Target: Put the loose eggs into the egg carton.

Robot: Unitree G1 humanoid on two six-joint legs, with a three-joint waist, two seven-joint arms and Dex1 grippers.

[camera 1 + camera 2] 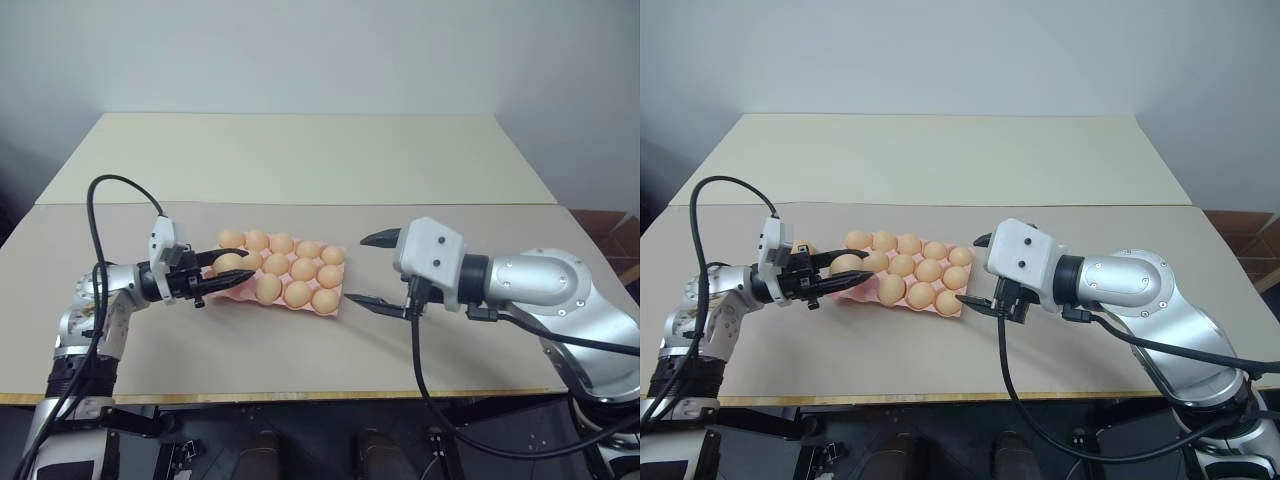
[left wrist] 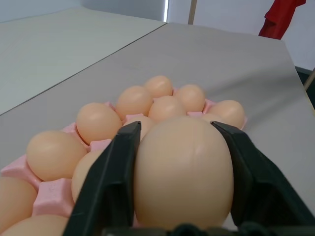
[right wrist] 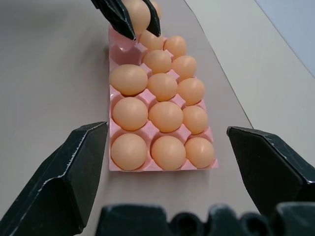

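We see the pink egg carton (image 1: 243, 289) lying flat near the middle of the beige tabletop (image 1: 300, 160), its long side running from about ten o'clock to four o'clock in the head views, with most of its cups already filled by pale tan-orange eggs. The left gripper (image 1: 224, 272) comes in level from nine o'clock, and its two black fingers (image 2: 106, 187) hold one egg (image 2: 183, 169) between them, one on each side, the egg sitting over the carton's nine o'clock end, above the front corner. From the right wrist camera that corner cup looks empty beneath the held egg, though we cannot tell whether the egg touches the carton yet. On the carton's three o'clock side, the right gripper (image 1: 363, 270) hovers just beside the short edge, pointing toward nine o'clock, its fingers (image 3: 66, 179) spread wide with nothing between them. One finger reaches out past the carton's far corner, the other lies low near the front corner, both clear of the eggs.
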